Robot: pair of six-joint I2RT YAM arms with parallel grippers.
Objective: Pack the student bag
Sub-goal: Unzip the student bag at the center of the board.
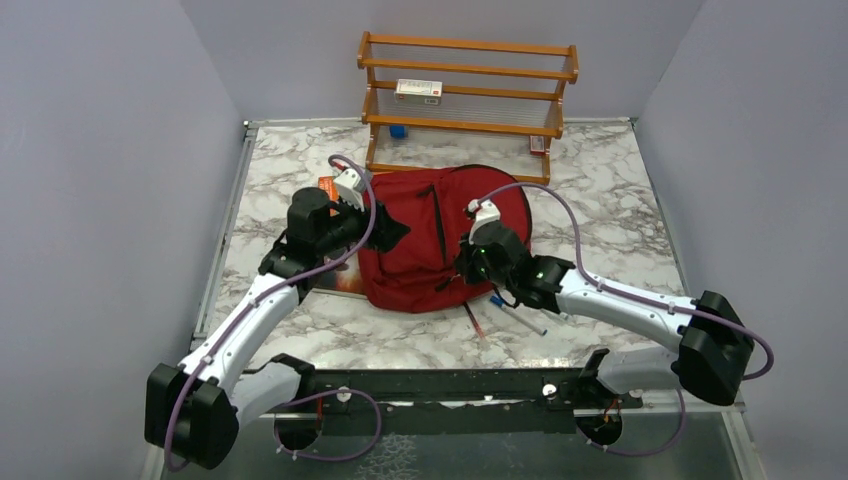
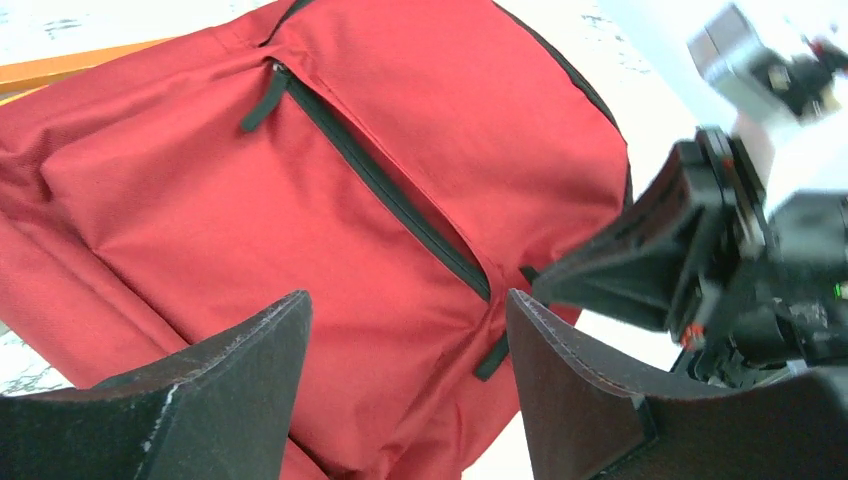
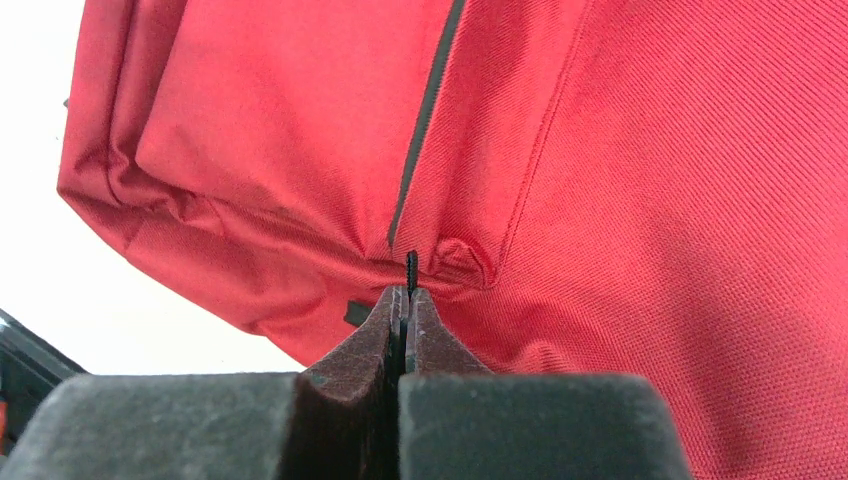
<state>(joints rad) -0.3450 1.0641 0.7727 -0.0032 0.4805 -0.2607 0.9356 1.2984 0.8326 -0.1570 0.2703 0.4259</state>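
Zipper pull (image 3: pixel 410 262) of student bag (image 3: pixel 650 200) sits pinched in right gripper (image 3: pixel 405 297); left gripper (image 2: pixel 407 300) hangs spread.

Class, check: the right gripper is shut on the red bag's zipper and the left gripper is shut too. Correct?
No: the left gripper is open, as the left wrist view shows. The right gripper is shut on the student bag.
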